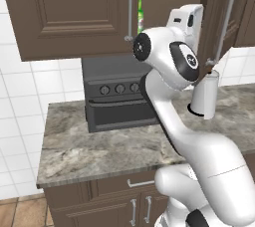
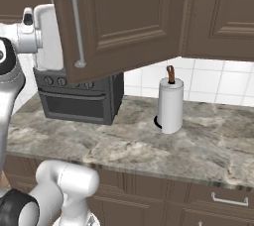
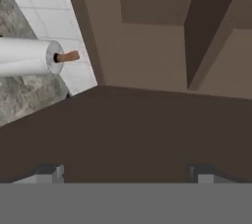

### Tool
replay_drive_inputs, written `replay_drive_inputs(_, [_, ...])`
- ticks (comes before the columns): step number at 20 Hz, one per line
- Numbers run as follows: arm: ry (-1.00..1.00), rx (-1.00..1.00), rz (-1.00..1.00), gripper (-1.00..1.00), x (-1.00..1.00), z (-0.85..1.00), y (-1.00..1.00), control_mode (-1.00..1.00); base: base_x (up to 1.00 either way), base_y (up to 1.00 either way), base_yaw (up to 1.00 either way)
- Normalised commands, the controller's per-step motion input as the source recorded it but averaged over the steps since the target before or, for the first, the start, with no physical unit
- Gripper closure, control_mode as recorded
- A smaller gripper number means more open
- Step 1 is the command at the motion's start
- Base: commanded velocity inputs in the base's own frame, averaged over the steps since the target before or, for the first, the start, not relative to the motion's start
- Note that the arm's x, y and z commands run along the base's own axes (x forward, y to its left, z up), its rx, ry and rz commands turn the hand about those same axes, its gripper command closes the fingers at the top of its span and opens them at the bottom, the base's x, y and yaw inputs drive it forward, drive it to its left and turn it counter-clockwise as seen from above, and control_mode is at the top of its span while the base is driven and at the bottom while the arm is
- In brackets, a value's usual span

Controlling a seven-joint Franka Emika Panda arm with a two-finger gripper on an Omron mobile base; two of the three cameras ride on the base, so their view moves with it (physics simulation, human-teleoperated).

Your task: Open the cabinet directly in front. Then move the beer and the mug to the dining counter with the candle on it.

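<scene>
A dark brown wooden wall cabinet (image 1: 74, 12) with raised-panel doors and long silver bar handles is seen above a grey-brown marbled stone bench (image 1: 124, 146). The right door (image 2: 124, 17) is swung partly outward, while the left door appears closed. A black toaster oven (image 1: 117, 99) is set on the bench beneath the cabinet, and a white paper towel roll (image 2: 170, 103) on an upright holder stands to its right.

The white hand (image 3: 128, 171) is raised close beside the swung door, its dark fingertips (image 3: 49, 173) spread wide and released, with nothing held between them; dark wood is seen just ahead of them.

The step in hand is judged to be the opening of the cabinet. It would be done well if the right door were pushed fully clear, so that an unobstructed reach to the shelf is left.

A slim green glass beer bottle (image 1: 140, 14) is glimpsed inside, through the gap between the doors. Its label is too small for any writing to be read. No brand is legible elsewhere.
</scene>
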Motion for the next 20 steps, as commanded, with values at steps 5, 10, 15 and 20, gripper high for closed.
replay_drive_inputs(5, [0.0,0.0,-0.16,-1.0,-0.96,0.0,-0.7,-1.0,0.0,0.0,0.0])
replay_drive_inputs(10, [0.02,0.0,-0.16,-1.0,-0.39,0.0,-0.99,-1.0,0.0,0.0,0.0])
replay_drive_inputs(15, [0.04,0.01,-0.12,-1.0,-0.18,0.0,-1.0,-1.0,0.0,0.0,0.0])
replay_drive_inputs(20, [0.01,0.06,-0.05,-1.0,-0.15,0.0,-1.0,-1.0,0.0,0.0,0.0])
